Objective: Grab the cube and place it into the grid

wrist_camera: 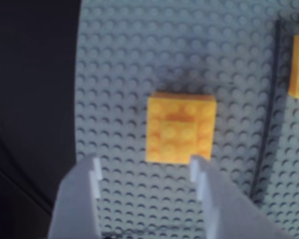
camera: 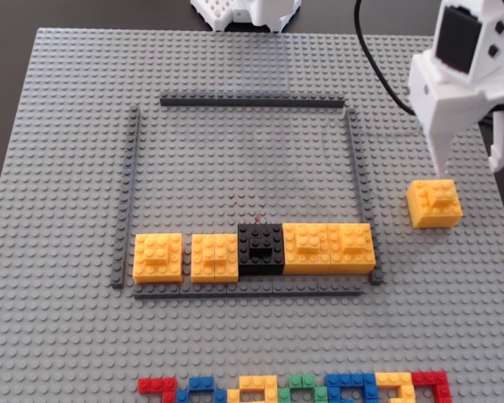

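The yellow-orange cube (camera: 435, 204) with a small raised brick on top sits on the grey baseplate, outside the grid (camera: 252, 102), just right of its right strip. In the wrist view the cube (wrist_camera: 181, 128) lies just ahead of the fingertips, nearer the right finger (wrist_camera: 202, 172). My white gripper (camera: 470, 164) hangs above and slightly behind the cube, open and empty; in the wrist view the gripper (wrist_camera: 145, 167) has its jaws spread wide with bare studs between them. A grid strip (wrist_camera: 268, 119) runs along the right of the wrist view.
Inside the grid's bottom row stand a yellow cube (camera: 158, 256), a flat yellow block (camera: 214, 257), a black block (camera: 260, 249) and two more yellow cubes (camera: 328, 248). A multicoloured brick row (camera: 294, 390) lies at the front edge. The arm's base (camera: 248, 13) and a black cable (camera: 378, 67) are at the back.
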